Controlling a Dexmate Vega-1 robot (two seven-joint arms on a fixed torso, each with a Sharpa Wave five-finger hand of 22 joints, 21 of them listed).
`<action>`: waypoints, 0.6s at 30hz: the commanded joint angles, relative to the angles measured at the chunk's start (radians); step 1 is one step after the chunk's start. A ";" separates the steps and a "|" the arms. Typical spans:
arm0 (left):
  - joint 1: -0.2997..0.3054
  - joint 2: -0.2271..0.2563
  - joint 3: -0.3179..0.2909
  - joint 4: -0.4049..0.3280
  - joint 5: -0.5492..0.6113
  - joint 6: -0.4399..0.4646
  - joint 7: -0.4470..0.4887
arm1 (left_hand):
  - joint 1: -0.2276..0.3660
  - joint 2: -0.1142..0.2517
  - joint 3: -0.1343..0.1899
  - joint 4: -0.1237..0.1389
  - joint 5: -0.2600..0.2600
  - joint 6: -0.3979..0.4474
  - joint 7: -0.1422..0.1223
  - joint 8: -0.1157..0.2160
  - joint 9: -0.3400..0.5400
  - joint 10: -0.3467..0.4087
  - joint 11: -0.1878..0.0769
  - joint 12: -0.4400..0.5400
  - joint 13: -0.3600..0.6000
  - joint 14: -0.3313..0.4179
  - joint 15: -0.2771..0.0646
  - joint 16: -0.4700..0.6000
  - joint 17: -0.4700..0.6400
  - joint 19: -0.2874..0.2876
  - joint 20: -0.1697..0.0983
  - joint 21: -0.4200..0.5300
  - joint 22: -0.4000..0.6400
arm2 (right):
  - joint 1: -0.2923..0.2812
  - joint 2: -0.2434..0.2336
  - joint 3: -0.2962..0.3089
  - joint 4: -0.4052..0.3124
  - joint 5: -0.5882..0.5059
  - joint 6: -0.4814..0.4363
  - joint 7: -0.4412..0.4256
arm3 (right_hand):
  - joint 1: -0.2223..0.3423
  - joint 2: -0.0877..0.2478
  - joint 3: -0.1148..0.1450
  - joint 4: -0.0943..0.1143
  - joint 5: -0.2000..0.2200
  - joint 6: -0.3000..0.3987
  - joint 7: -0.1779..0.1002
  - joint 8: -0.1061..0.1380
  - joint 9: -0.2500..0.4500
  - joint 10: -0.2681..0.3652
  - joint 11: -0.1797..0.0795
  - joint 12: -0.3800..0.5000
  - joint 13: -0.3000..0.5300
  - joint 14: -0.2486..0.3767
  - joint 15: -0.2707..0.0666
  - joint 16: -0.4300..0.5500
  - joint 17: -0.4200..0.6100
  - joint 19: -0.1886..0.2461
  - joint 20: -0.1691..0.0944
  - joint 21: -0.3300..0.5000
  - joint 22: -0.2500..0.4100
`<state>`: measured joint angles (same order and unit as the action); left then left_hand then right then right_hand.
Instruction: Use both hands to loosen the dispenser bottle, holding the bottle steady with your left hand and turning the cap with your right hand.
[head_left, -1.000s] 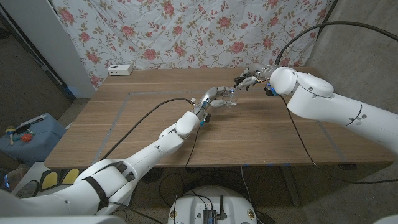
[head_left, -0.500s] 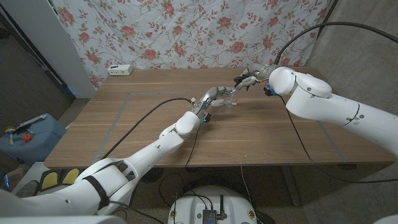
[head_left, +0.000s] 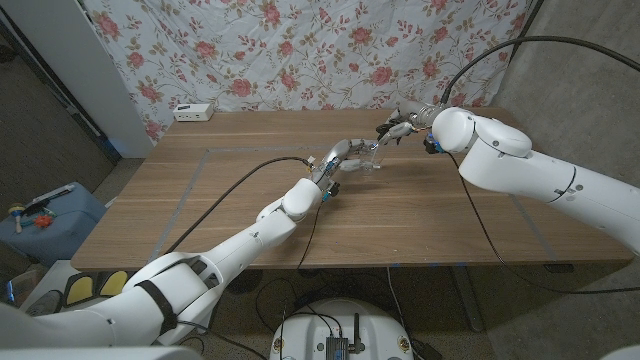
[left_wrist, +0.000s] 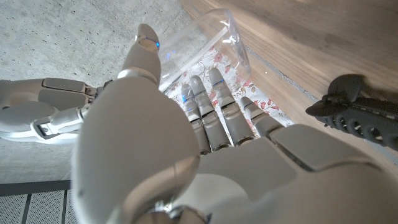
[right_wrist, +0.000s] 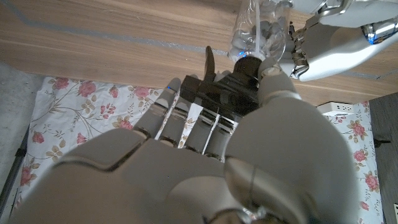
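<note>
Here, nearest you, your left arm crosses the wooden table (head_left: 220, 190) from the bottom left corner of the head view. Your left hand (head_left: 342, 157) reaches the clear dispenser bottle (head_left: 372, 160), which is held in the air above the table toward its far right part. In the left wrist view, the fingers (left_wrist: 208, 115) lie along the transparent bottle wall (left_wrist: 199, 46), with the thumb on the other side of it; the hand wraps the bottle body.

Just beyond, your right arm comes in from the right of the head view. Your right hand (head_left: 398, 128) sits over the top of the bottle. In the right wrist view, the black pump cap (right_wrist: 239, 71) is enclosed between the fingers (right_wrist: 186, 118) and the thumb; the hand pinches the cap, directly beside the left hand's fingertips (right_wrist: 329, 40).

Farther back, a white power strip (head_left: 193, 112) lies at the table's far left edge. Behind the table hangs a rose-patterned cloth (head_left: 300, 50).
</note>
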<state>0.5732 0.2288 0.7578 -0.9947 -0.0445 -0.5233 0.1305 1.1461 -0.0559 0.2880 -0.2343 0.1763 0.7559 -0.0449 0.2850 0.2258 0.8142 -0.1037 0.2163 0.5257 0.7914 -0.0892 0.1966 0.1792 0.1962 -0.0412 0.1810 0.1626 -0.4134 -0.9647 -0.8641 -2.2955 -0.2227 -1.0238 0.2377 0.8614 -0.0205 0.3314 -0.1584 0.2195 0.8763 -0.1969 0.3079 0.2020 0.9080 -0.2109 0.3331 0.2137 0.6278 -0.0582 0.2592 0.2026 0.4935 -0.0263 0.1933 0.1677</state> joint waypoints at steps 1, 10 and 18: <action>-0.004 -0.004 0.000 0.012 -0.003 -0.005 0.001 | -0.129 0.146 0.091 0.080 0.005 0.127 -0.031 0.003 0.001 0.064 -0.041 0.005 0.002 0.001 -0.059 0.000 0.002 0.008 -0.036 0.002 0.002 | -0.012 0.006 0.021 0.018 0.009 0.023 -0.007 | 0.016 0.008 0.006 0.000 0.002 0.018 0.002 0.012 0.003 0.020 0.003 0.005 -0.001 0.021 -0.155 0.009 0.007 0.012 -0.023 0.004 0.000; -0.007 -0.007 0.001 0.020 -0.004 -0.009 0.002 | -0.129 0.146 0.091 0.081 0.005 0.126 -0.030 0.003 0.001 0.063 -0.040 0.005 0.003 0.000 -0.058 -0.001 0.001 0.008 -0.036 0.002 0.002 | -0.016 0.006 0.034 0.020 0.015 0.026 -0.009 | 0.030 0.016 0.006 -0.001 -0.001 0.031 0.009 0.014 0.002 0.036 0.003 0.005 -0.002 0.030 -0.162 0.011 0.010 0.024 -0.039 0.005 -0.001; -0.008 -0.008 0.001 0.023 -0.003 -0.011 0.004 | -0.130 0.145 0.091 0.081 0.005 0.126 -0.030 0.003 0.001 0.061 -0.040 0.005 0.002 0.001 -0.058 -0.001 0.001 0.009 -0.036 0.002 0.002 | -0.012 0.004 0.044 0.026 0.024 0.036 0.000 | 0.038 0.020 0.005 -0.001 -0.003 0.044 0.011 0.017 0.002 0.048 0.007 0.005 -0.003 0.037 -0.164 0.010 0.010 0.031 -0.048 0.004 -0.001</action>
<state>0.5675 0.2231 0.7584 -0.9773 -0.0476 -0.5306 0.1315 1.1461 -0.0558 0.2880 -0.2342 0.1763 0.7559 -0.0449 0.2804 0.2254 0.8142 -0.1037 0.2145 0.5268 0.7914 -0.0892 0.1966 0.1790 0.1962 -0.0412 0.1810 0.1625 -0.4272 -0.9592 -0.8331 -2.2775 -0.2091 -0.9977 0.2317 0.8891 -0.0035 0.3309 -0.1588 0.2165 0.9079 -0.1821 0.3177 0.2026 0.9455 -0.2018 0.3329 0.2087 0.6539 -0.0643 0.2665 0.2071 0.5154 -0.0481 0.1933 0.1677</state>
